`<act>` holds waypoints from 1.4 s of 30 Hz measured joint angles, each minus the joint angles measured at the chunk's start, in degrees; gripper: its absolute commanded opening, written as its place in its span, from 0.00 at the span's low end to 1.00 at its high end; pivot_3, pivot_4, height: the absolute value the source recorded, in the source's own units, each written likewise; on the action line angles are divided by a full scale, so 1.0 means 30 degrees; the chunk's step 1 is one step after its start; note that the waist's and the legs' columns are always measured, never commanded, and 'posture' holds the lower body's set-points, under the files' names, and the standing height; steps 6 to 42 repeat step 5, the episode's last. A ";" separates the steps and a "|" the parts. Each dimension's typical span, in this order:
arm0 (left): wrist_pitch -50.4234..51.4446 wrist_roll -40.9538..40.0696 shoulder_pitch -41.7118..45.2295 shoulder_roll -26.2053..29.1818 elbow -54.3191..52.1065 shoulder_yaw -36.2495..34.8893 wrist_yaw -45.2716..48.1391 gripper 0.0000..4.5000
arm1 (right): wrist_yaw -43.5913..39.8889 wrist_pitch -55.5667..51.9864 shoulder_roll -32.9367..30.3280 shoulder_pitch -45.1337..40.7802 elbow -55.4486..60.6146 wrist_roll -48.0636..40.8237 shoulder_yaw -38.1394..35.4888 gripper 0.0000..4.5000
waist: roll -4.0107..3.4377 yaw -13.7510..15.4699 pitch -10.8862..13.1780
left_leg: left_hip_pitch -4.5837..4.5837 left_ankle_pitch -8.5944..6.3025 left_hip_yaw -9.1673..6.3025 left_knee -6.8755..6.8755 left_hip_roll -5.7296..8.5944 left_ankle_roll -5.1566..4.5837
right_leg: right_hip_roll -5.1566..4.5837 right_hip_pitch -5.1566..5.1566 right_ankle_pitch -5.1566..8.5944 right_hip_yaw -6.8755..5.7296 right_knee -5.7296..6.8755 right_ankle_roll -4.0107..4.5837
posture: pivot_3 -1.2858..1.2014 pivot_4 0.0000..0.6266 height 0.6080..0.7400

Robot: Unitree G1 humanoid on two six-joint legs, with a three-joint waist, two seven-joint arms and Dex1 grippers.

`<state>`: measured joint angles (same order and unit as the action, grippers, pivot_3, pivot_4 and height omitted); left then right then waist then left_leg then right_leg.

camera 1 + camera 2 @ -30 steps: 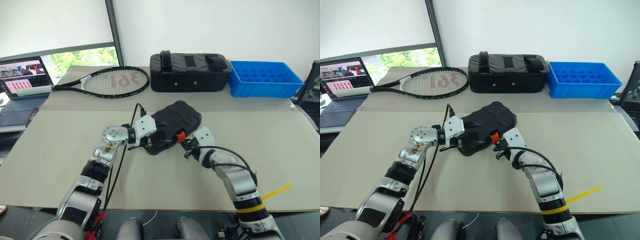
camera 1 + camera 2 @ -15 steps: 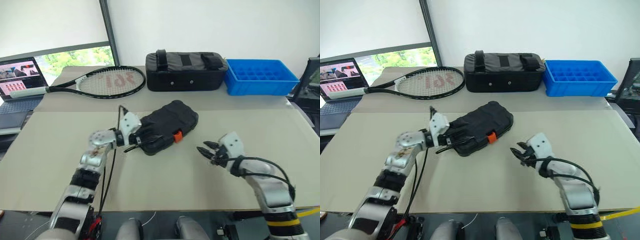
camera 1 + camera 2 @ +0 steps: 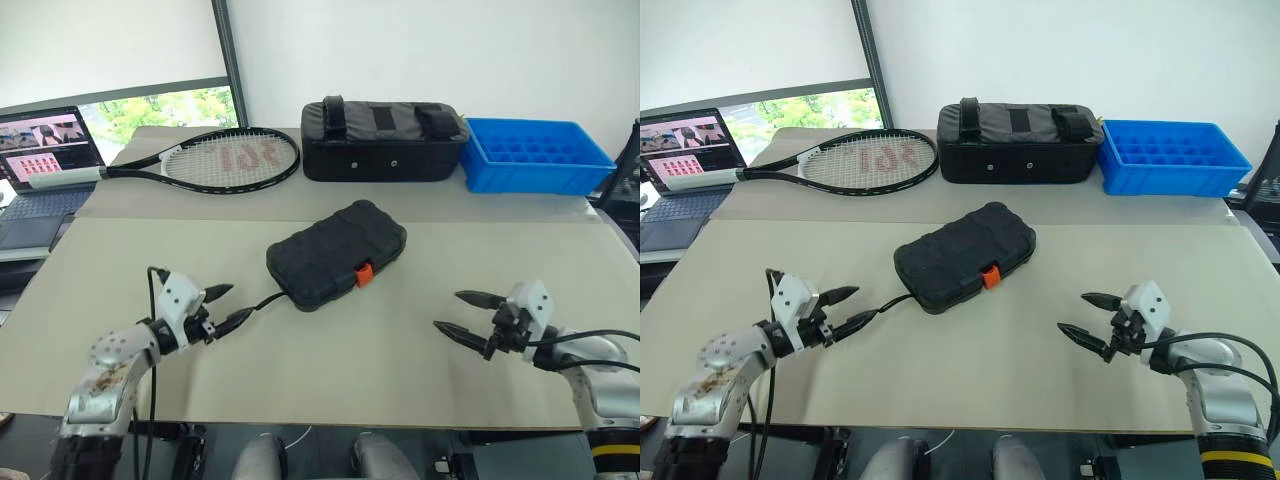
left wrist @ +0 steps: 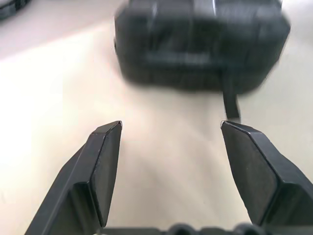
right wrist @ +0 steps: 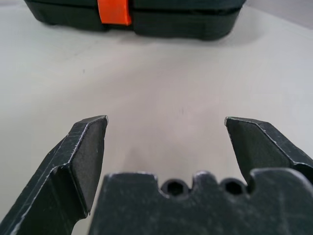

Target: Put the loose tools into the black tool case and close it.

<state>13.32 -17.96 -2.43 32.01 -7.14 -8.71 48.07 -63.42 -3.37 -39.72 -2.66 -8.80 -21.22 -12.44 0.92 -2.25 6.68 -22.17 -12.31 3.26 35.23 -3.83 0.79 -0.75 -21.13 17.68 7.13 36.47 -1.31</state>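
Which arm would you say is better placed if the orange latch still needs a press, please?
Probably the right. The orange latch sits on the black tool case edge that faces the right end effector, which is open and empty; the left end effector lies nearer the case's latchless end.

I see: tool case black, ridged shell | latch orange | tray blue | bag black | racket black frame, red-marked strings | table beige
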 measured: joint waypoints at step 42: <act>-0.0057 0.0261 -0.0609 -0.0125 -0.0340 0.0219 -0.0778 0.77 | -0.0437 0.0696 -0.0043 -0.0159 -0.0659 -0.0134 -0.0238 0.99 | 0.0009 -0.0005 0.0009 | 0.0010 0.0000 0.0002 0.0000 0.0003 0.0001 | 0.0000 0.0001 0.0004 0.0001 0.0009 0.0000 | 0.52 0.24 0.76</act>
